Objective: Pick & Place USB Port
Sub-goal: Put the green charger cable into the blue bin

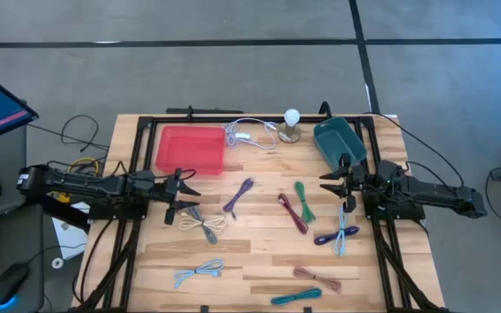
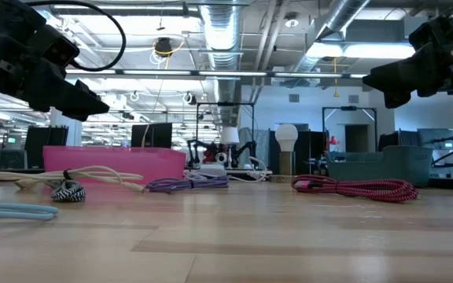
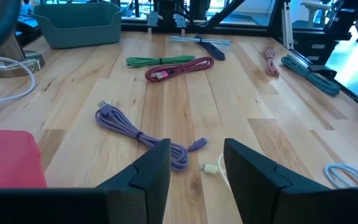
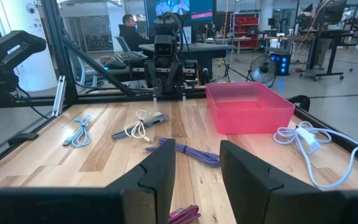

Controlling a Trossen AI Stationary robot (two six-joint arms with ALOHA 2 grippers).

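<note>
The pale planked wooden counter (image 1: 259,252) is showing a smooth, lightly satin finish with visible grain. The translucent red plastic bin (image 1: 190,149) is looking glossy, the teal plastic bin (image 1: 337,142) more matt. The red braided cable (image 3: 178,68) and purple cable (image 3: 138,132) are showing a woven cloth-like sheath.

My left wrist camera cuts off the red bin (image 3: 8,158) and the light-blue cable (image 3: 353,175) at its edges. The cables' plug types are too small to tell.
</note>
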